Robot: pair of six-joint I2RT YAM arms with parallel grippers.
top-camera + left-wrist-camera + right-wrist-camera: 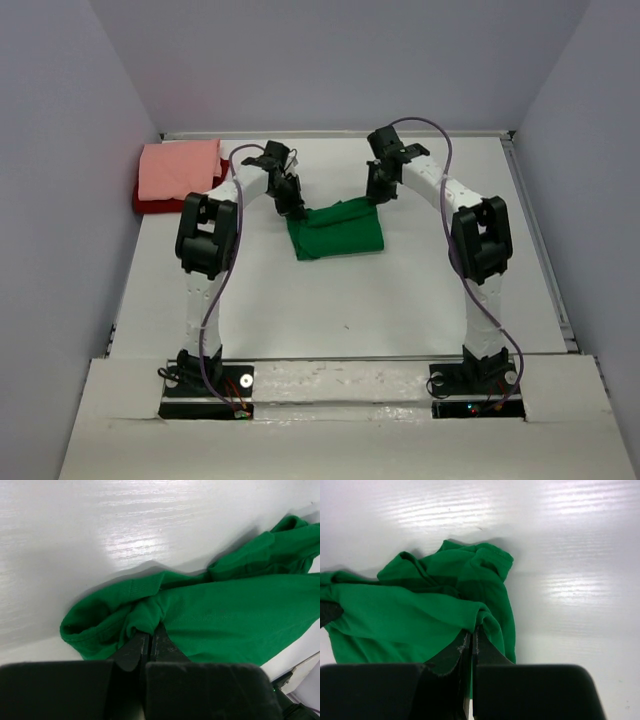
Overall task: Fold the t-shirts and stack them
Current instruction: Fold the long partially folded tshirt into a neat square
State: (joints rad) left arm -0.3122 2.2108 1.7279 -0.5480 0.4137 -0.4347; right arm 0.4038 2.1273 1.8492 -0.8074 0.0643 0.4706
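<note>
White walls enclose the white surface (pixel 350 300). The green t-shirt (pixel 337 232) lies at its centre, partly folded. The left tool (pixel 148 641) is pressed together on a bunched fold at the shirt's far-left corner. The right tool (pixel 472 636) pinches the far-right corner likewise. This paired grip probably serves to draw that edge over for the next fold. The salmon-pink t-shirt (pixel 180 168) rests folded on the dark red t-shirt (pixel 150 203) at the far left, forming the stack.

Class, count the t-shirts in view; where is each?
3. The green t-shirt lies in the middle, pinched by left gripper and right gripper. The salmon-pink t-shirt sits far left on the dark red t-shirt, only its edge showing. Others may hide beneath.
</note>
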